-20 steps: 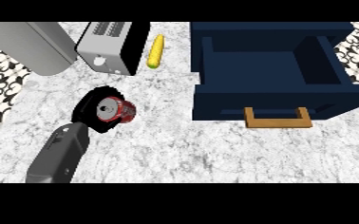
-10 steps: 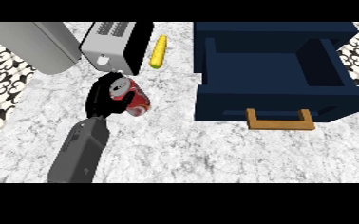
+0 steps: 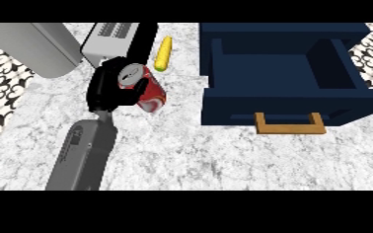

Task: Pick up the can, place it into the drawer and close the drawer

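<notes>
Red can [image 3: 151,93] x1 in left hand [image 3: 108,87]; drawer [image 3: 227,106] x1, open.

Marble counter [image 3: 218,158] — on it: toaster [image 3: 105,42], corn cob [image 3: 165,53], navy drawer [image 3: 277,74], open; grey object [image 3: 36,49] — perhaps appliance.

can [image 3: 151,93]: left side covered by the curled fingers of the left hand [image 3: 109,86]; label too small to read.
toaster [image 3: 108,42]: top cut off at the frame's upper edge, lower corner behind the hand.
grey object [image 3: 33,49]: upper left, cut off; kind unclear.
drawer [image 3: 233,106]: rear cut off at the top.
</notes>
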Controlling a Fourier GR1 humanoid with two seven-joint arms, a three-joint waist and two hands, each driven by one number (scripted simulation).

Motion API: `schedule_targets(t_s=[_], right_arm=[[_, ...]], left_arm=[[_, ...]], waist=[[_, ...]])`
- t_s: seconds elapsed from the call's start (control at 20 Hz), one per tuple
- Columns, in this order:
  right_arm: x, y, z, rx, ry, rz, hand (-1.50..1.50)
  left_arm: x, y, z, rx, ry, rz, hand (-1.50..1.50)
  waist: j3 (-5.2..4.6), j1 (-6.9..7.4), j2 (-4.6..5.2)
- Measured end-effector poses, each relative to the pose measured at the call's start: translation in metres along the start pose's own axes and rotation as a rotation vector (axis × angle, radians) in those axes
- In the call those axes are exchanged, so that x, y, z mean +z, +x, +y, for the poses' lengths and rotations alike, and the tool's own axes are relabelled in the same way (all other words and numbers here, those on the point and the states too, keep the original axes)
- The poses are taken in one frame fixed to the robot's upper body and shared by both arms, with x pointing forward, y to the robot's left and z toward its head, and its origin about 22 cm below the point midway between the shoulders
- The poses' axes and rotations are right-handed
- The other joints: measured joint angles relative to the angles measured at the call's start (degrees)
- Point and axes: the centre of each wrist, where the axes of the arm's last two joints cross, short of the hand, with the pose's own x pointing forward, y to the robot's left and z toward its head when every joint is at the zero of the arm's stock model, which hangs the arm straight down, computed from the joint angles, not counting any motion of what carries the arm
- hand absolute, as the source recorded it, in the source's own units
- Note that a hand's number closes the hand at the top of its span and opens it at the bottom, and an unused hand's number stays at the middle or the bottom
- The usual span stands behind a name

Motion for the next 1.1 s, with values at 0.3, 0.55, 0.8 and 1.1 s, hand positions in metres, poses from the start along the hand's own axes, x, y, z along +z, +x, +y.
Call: schedule_targets(t_s=[0.3, 0.55, 0.8, 1.1], right_arm=[[0.002, 0.001, 0.003, 0.000, 0.002, -0.002, -1.50], [-0.001, 0.003, 0.007, -0.008, 0.009, -0.009, -1.50], [-0.005, 0.003, 0.011, -0.009, 0.008, -0.008, -1.50], [-0.012, 0.005, 0.010, -0.014, 0.014, -0.006, -1.50]], left_arm=[[-0.007, 0.045, -0.041, -0.028, -0.004, -0.021, 1.50], [-0.022, 0.072, -0.074, -0.048, -0.004, -0.040, 1.50], [-0.040, 0.094, -0.108, -0.057, -0.016, -0.054, 1.50], [-0.055, 0.106, -0.146, -0.070, -0.025, -0.046, 1.50]], waist=[[-0.03, -0.51, 0.21], [-0.06, -0.82, 0.33], [-0.06, -1.06, 0.43], [-0.06, -1.28, 0.48]])
